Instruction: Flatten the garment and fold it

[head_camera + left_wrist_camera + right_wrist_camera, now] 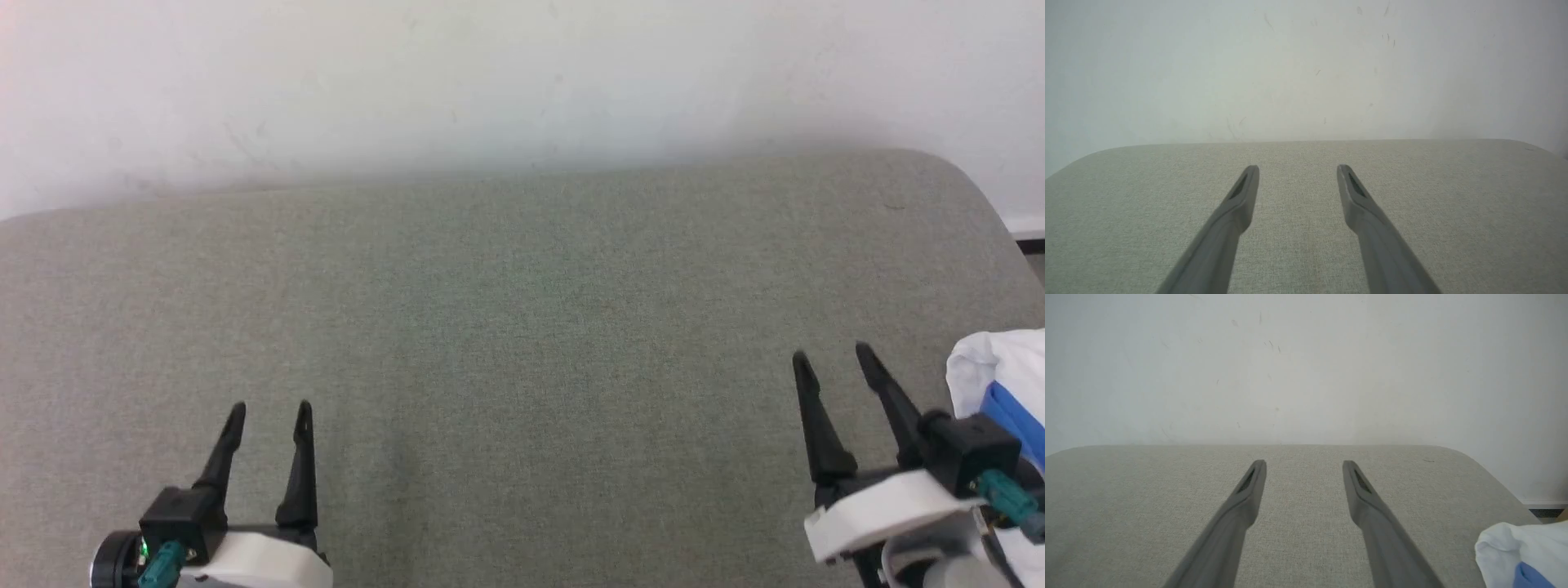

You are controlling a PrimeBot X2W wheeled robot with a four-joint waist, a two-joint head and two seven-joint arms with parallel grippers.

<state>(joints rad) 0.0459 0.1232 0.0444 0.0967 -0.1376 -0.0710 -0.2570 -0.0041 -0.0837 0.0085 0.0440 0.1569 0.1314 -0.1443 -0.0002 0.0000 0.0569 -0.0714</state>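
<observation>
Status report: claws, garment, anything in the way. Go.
Left claw open, empty, over grey surface. Right claw open, empty. Garment bunched at the surface's right edge, beside that claw, not gripped. Nothing seen in the way.

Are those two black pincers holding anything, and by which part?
Nothing is held. The left pincer and right pincer are both open over the grey surface; the garment lies bunched beside the right one.

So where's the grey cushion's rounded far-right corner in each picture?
Head view: the corner is upper right, beyond the white T-shirt.
Left wrist view: corner at the right edge, mid-height.
Right wrist view: corner right of centre, above the T-shirt.
Shared landmark: the white wall behind.
</observation>
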